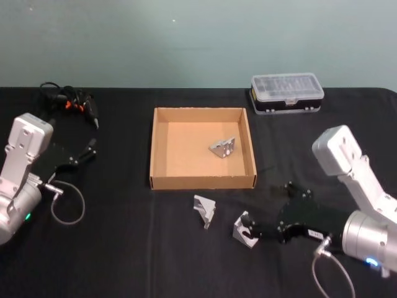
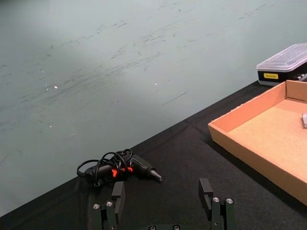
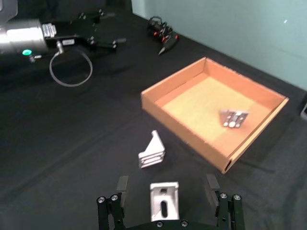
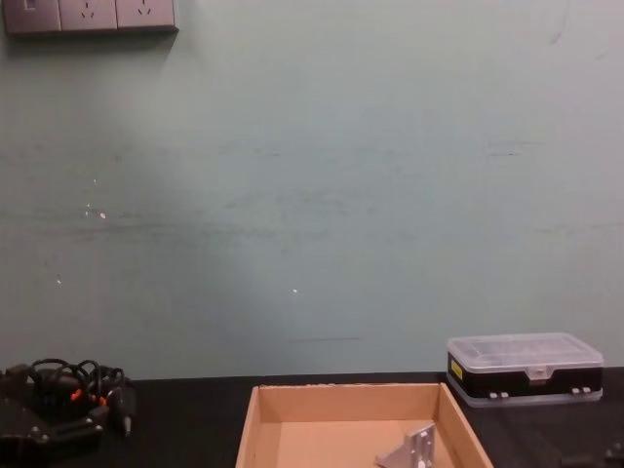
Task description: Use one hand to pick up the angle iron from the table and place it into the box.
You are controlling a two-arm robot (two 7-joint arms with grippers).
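Your right claw [image 1: 253, 231] is moving in the air near the bench's [image 1: 124, 261] front edge, right of centre, jaws spread wide above an angle iron [image 1: 244, 230] that lies on the black surface, touching neither finger. A second angle iron [image 1: 204, 211] stands just beside it, near the front wall of the box [image 1: 202, 181]. A third angle iron [image 1: 223, 148] lies inside the box. Your left claw [image 1: 87, 151] rests open by the left edge, near a tangle of cables [image 1: 67, 99]. A clear-lidded case [image 1: 286, 93] sits at the far edge.
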